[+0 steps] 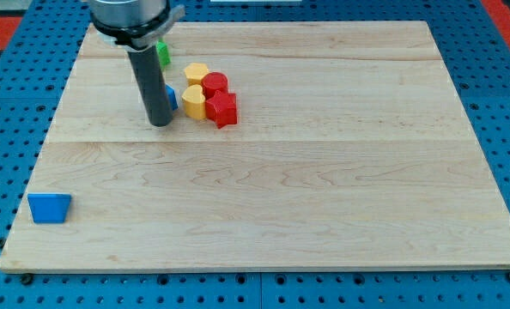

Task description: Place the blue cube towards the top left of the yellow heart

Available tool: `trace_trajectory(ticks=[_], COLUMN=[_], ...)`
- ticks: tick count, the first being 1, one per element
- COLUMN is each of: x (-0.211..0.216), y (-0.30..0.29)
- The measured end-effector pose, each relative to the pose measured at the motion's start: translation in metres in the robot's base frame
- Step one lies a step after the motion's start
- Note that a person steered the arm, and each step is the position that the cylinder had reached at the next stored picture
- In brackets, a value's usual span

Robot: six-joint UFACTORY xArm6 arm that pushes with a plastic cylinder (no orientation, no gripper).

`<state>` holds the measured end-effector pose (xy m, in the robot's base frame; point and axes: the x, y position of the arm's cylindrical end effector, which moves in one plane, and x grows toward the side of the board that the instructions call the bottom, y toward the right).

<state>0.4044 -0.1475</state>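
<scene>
The blue cube [171,96] sits at the view's upper left, mostly hidden behind my rod, with only its right edge showing. The yellow heart [194,102] lies just to its right, a small gap between them. My tip [160,124] rests on the board just below and left of the blue cube, to the left of the heart. I cannot tell whether the tip touches the cube.
A yellow hexagon [196,74], a red cylinder [215,84] and a red star [223,110] cluster against the heart. A green block [163,55] peeks out behind the rod. Another blue block [49,208] lies at the wooden board's [324,197] bottom left corner.
</scene>
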Motion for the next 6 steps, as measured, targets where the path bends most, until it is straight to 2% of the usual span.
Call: trace_trajectory(ticks=[1,3,4,5,6], x=[-0.008,-0.059,-0.065,-0.086,-0.092], y=[-0.016,-0.034,-0.092,-0.065,0.005])
